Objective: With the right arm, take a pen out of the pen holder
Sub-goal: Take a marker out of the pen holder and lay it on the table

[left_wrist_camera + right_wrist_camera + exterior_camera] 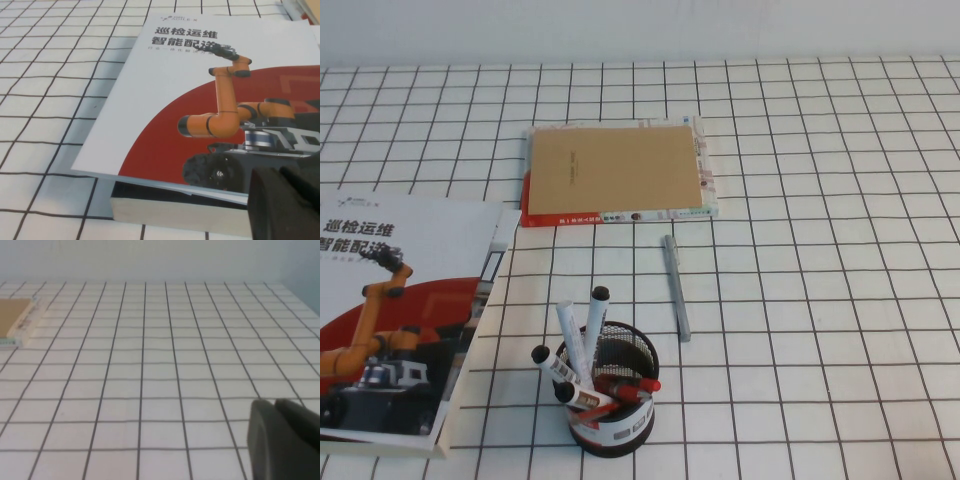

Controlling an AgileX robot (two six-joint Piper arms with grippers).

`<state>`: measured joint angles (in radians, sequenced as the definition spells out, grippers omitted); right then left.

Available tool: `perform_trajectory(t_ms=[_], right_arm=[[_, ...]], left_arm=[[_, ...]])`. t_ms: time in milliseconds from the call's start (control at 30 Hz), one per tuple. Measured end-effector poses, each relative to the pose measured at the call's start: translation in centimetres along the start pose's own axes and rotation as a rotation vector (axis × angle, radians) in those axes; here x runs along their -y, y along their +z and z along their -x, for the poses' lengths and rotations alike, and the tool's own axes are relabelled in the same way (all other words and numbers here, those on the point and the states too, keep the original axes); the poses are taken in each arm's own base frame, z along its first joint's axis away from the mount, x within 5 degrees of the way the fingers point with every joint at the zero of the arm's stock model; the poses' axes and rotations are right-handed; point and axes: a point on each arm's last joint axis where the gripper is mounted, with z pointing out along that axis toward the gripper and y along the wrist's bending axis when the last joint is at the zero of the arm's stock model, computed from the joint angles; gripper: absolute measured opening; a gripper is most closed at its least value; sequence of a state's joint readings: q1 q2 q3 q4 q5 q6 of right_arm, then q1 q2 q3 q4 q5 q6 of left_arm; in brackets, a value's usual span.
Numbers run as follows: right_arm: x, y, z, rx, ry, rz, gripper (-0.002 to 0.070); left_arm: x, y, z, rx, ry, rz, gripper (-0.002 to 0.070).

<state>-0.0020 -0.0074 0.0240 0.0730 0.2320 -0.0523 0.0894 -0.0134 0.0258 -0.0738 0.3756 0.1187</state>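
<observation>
two end effectors: left [282,200] by book [165,100], right [280,440] above table [150,365]

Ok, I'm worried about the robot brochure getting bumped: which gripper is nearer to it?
Left. The left gripper hangs close over the edge of the brochure; the right gripper is over gridded tabletop, with only the brown book in its view.

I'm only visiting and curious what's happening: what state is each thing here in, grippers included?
Pen holder: upright, markers standing in it.
Grey pen: lying flat on the table, outside the holder.
Brown book: closed, atop a stack.
Robot catalogue: closed, lying flat.
Left gripper: above the catalogue.
Right gripper: shut, over the table, no pen seen in it.
</observation>
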Motion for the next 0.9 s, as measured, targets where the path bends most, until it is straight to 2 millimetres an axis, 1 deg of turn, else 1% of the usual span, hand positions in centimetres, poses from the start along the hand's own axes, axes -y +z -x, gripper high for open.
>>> perform_trajectory(t_ms=[267,900], right_arm=[[-0.10,-0.05,-1.06,-0.113,-0.002,0.014,-0.0015],[-0.11,-0.06,-1.16,-0.123,0.000,0.015,-0.0015]], left_arm=[[0.00,0.00,0.00,0.000,0.000,0.000,-0.0003],[0.00,0.00,0.00,0.000,0.000,0.000,-0.0003]])
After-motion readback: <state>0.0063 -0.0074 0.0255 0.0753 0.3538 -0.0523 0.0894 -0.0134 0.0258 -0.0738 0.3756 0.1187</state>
